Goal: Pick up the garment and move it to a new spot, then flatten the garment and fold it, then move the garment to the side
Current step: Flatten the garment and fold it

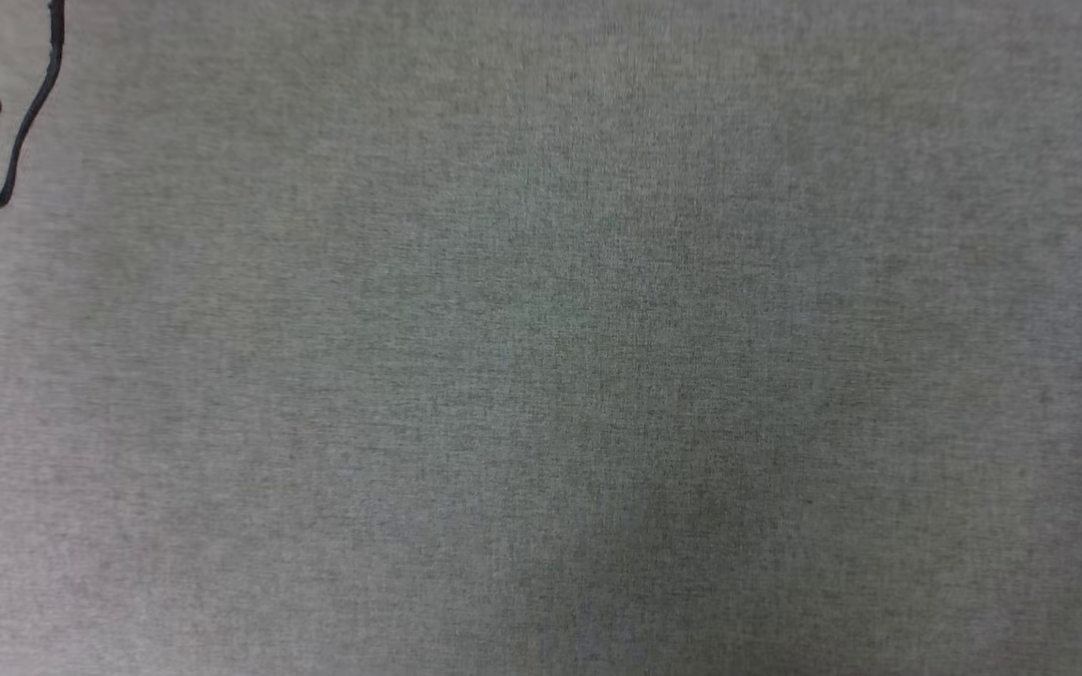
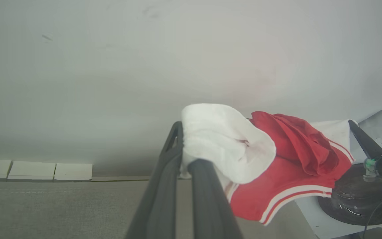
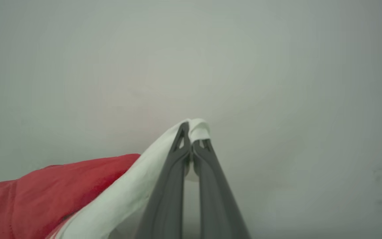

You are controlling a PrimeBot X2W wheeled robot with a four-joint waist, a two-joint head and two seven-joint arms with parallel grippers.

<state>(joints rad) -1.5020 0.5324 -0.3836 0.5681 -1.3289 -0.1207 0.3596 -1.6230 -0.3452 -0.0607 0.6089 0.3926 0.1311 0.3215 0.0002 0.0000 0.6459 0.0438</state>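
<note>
Left fingers (image 2: 207, 199) pinching one garment (image 2: 277, 189) (red, white sleeves), right fingers (image 3: 214, 189) likewise.

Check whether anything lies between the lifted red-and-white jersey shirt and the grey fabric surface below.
Nothing visible does. The left gripper and right gripper are shut on the white sleeves of the red-and-white jersey shirt. A thin black cable loops along the grey fabric surface's left edge in the head view.

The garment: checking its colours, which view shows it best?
Left wrist view: the garment shows red body, white sleeve, striped trim, in the left gripper. Right wrist view: white edge, red folds, in the right gripper. Head view: grey surface.
</note>
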